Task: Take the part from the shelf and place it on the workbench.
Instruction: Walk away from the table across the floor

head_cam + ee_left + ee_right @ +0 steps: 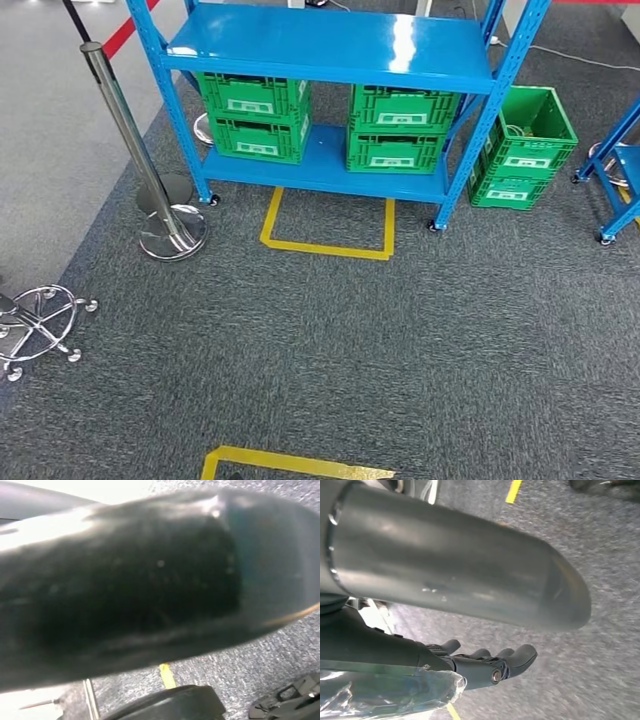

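Where the head view looks down on grey carpet, one blue shelf [330, 45] stands at the far side, carrying two stacks of two green crates [256, 112] [400, 125] side by side on its lower level. Two more green crates sit stacked on the floor just right of the shelf; whether any crate holds the part cannot be told. One chrome stanchion [155, 190] stands left of the shelf, one chrome star base [38, 325] nearer on the left. Two yellow tape outlines [328, 225] [294, 464] mark the carpet. In the right wrist view, the right hand [490, 665] hangs over carpet, dark fingers [522, 656] lightly curled, holding nothing. The left hand's state cannot be told.
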`<state>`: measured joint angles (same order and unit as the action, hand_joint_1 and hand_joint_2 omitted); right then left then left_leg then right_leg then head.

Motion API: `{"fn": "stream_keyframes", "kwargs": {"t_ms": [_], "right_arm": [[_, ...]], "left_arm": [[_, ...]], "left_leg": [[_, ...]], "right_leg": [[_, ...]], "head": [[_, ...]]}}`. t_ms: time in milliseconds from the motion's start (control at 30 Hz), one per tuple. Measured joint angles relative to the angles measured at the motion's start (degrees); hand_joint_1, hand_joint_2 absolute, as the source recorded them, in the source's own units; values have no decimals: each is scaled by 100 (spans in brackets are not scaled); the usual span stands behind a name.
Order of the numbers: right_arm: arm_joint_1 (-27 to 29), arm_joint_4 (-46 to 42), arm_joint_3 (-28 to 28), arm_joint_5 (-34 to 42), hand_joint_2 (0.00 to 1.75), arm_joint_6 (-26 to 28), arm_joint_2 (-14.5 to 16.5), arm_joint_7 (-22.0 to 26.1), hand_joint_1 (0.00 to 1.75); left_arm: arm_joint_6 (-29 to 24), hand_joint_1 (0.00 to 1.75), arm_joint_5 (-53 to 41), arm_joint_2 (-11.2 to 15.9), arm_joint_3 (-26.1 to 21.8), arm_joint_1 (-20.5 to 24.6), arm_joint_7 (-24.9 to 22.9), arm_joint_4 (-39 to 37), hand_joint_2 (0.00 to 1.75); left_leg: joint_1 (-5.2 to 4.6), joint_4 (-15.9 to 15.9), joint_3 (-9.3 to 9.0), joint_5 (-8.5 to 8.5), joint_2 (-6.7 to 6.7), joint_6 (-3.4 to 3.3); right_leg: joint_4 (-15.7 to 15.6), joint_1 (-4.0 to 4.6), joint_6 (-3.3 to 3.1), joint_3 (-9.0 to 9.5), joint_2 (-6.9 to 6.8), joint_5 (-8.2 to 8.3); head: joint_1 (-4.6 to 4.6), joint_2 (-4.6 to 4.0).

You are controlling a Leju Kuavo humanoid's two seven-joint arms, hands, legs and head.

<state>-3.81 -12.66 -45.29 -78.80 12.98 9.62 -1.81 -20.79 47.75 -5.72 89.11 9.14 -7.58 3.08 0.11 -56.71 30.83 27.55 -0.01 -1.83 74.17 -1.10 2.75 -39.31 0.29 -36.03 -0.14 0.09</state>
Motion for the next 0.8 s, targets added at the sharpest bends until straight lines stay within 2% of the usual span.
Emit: {"fn": "stream_keyframes", "kwargs": {"t_ms": [33, 100, 133, 167, 200, 300, 333, 367, 433, 467, 500, 533, 600, 633, 667, 700, 800], "right_arm": [[6, 0, -4, 3, 0, -16, -1, -1, 0], [8, 0, -16, 5, 0, -39, -2, -1, 0], [3, 0, -24, 6, 0, -48, -2, -1, 0], [0, 0, -31, 7, 0, -60, -1, -1, 0], [-1, 0, -37, 7, 0, -72, -1, -1, 0], [8, 0, -45, 5, 0, -93, 7, -14, 0], [7, 0, -47, 4, 0, -95, 10, -17, 0], [0, 0, -49, 2, 0, -95, 13, -16, 0], [-13, 0, -51, 1, 0, -94, 11, -16, 0], [-14, 0, -52, 1, 0, -94, 11, -16, 0], [-6, 0, -54, -1, 0, -95, 11, -16, 0], [1, 0, -57, -4, 0, -96, 12, -16, 0], [5, 0, -65, -16, 0, -97, 14, -16, 0], [-2, 0, -70, -21, 0, -95, 15, -19, 0], [-9, 0, -75, -25, 0, -91, 15, -24, 0], [-12, 0, -80, -26, 0, -87, 15, -33, 0], [-18, -1, -98, -19, 0, -72, 15, -81, 0]], "left_arm": [[4, 0, -16, 1, 0, -7, -3, 0, 0], [8, 0, -51, -1, 0, -9, -7, 0, 0], [11, 0, -67, -2, 0, -1, -9, 0, 0], [13, 0, -79, -2, 0, 9, -11, 0, 0], [14, 0, -89, -1, 0, 18, -14, 0, 0], [14, 0, -102, 2, 0, 34, -18, 0, 0], [14, 0, -104, 2, 0, 41, -18, 0, 0], [13, 0, -105, 3, 0, 46, -18, 0, 0], [14, 0, -106, 4, 0, 50, -18, 0, 0], [14, 0, -106, 5, 0, 42, -18, 0, 0], [15, 0, -106, 7, 0, 32, -18, 0, 0], [15, 0, -106, 8, 0, 24, -19, 0, 0], [14, 0, -106, 14, 0, 18, -25, 0, 0], [13, 0, -106, 17, 0, 19, -28, 0, 0], [14, 0, -106, 20, 0, 24, -31, 0, 0], [14, 0, -106, 20, 0, 28, -35, 0, 0], [13, 0, -101, 20, 0, 20, -49, 0, 0]], "left_leg": [[-3, 0, -59, 42, -6, 7], [-7, -1, -190, 139, -12, 42], [-20, -14, -231, 190, -15, 70], [-32, -23, -247, 226, -14, 99], [-42, -28, -247, 250, -13, 125], [-41, -72, -260, 337, -12, 200], [-35, -218, -204, 429, -12, 234], [-22, -494, -68, 565, -12, 267], [9, -1313, 406, 858, -12, 319], [24, -1637, 630, 907, -12, 333], [32, -1775, 769, 837, -11, 339], [37, -1681, 797, 640, -11, 334], [38, -1007, 608, 75, -12, 297], [29, -660, 479, -109, -11, 272], [20, -409, 378, -178, -10, 247], [8, -292, 325, -153, -10, 223], [7, -169, 225, -58, -17, 139]], "right_leg": [[-180, 0, -6, 13, -1, 226], [-906, 3, -34, 251, -19, 758], [-1247, 7, -58, 395, -27, 904], [-1441, 13, -84, 485, -32, 951], [-1507, 23, -115, 526, -31, 916], [-1548, 6, -211, 586, -17, 860], [-1562, -10, -244, 617, -18, 844], [-1574, -23, -275, 650, -21, 824], [-1576, -22, -311, 698, -22, 771], [-1576, -22, -312, 728, -18, 741], [-1576, -22, -306, 768, -13, 709], [-1576, -23, -296, 820, -5, 673], [-1579, -26, -265, 922, 10, 592], [-1577, -16, -235, 965, 21, 547], [-1575, -7, -201, 983, 27, 510], [-1583, -1, -162, 980, 29, 481], [-1613, -6, -47, 1033, 12, 413]], "head": [[3, 0], [14, 0], [23, 0], [24, 0], [17, 0], [-11, 0], [-26, 0], [-39, 0], [-62, 0], [-60, 0], [-62, 0], [-62, 0], [-63, 0], [-63, 0], [-63, 0], [-61, 0], [-59, 0]]}}
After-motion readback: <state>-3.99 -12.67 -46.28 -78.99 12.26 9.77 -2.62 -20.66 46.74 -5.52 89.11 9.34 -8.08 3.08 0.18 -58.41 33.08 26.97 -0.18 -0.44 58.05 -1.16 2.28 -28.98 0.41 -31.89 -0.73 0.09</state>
